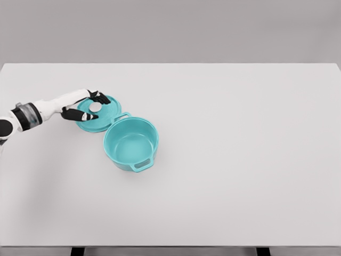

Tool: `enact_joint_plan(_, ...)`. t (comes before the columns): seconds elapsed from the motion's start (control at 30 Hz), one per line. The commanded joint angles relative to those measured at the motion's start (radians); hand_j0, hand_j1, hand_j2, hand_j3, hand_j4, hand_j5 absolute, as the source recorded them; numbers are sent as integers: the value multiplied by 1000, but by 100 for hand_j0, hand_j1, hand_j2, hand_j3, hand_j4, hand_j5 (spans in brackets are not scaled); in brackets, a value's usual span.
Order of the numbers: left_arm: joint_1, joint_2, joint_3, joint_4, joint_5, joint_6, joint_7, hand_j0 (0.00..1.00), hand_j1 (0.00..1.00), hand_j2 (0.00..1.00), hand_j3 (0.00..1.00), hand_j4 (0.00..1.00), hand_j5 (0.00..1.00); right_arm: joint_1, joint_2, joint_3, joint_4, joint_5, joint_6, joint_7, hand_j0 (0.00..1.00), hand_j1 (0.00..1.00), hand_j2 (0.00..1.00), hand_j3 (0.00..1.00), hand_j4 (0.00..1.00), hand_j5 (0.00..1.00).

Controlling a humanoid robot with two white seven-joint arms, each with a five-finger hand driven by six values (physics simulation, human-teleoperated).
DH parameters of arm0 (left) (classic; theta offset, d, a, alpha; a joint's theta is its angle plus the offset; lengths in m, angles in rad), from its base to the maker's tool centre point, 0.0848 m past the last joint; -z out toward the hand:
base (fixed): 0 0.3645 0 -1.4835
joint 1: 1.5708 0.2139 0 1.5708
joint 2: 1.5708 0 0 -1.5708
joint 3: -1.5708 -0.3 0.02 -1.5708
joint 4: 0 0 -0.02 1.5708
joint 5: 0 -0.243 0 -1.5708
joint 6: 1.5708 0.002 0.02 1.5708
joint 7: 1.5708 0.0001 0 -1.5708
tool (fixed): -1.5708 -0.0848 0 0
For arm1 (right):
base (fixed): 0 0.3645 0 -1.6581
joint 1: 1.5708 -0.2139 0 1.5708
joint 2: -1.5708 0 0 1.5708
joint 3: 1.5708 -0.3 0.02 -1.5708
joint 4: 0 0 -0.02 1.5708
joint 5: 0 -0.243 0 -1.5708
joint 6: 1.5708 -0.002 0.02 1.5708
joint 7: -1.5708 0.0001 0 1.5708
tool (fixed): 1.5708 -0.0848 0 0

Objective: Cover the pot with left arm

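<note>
A teal pot [131, 143] stands uncovered on the white table [240, 160], left of the middle, with one handle toward the front and one toward the back left. Its teal lid [105, 114] lies flat on the table just behind and to the left, its rim close to the pot's rear handle. A pale round knob [95, 107] sits at the lid's centre. My left hand [94, 106] reaches in from the left over the lid, its dark fingers [101, 97] spread around the knob, one pair behind it and one in front. They do not appear closed on it.
The white table runs to a grey wall at the back. Two dark table legs [78, 250] show under the front edge.
</note>
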Motion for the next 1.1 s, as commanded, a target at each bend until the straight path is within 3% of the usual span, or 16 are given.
enact_joint_plan(0.0,2,-1,-3,3,-2,0,0,58,58,58,58,58,58,0,0,0,0,1,0,1,100,100,100,100,100,100)
enact_joint_plan(0.07,3,-1,-3,3,-2,0,0,56,56,56,56,56,56,0,0,0,0,1,0,-1,100,100,100,100,100,100)
enact_joint_plan(0.17,15,3,-3,1,-1,0,0,44,44,44,44,44,44,0,0,0,0,1,0,-1,100,100,100,100,100,100)
enact_joint_plan(0.47,11,17,15,-11,5,0,-5,42,42,42,42,42,42,0,0,0,0,1,0,-1,100,100,100,100,100,100)
enact_joint_plan(0.63,-6,40,50,-57,10,0,-5,42,42,42,42,42,42,0,0,0,0,1,0,1,100,100,100,100,100,100)
enact_joint_plan(0.73,-11,106,52,-150,18,0,-4,43,43,43,43,43,43,0,0,0,0,1,0,-1,100,100,100,100,100,100)
enact_joint_plan(0.8,-12,172,52,-256,42,0,0,42,42,42,42,42,42,0,0,0,0,1,0,-1,100,100,100,100,100,100)
enact_joint_plan(0.9,-11,206,52,-309,53,0,1,42,42,42,42,42,42,0,0,0,0,1,-2,-1,100,100,100,100,100,100)
enact_joint_plan(1.07,-5,298,35,-462,70,0,3,43,43,43,43,43,43,0,0,0,0,1,0,1,100,100,100,100,100,100)
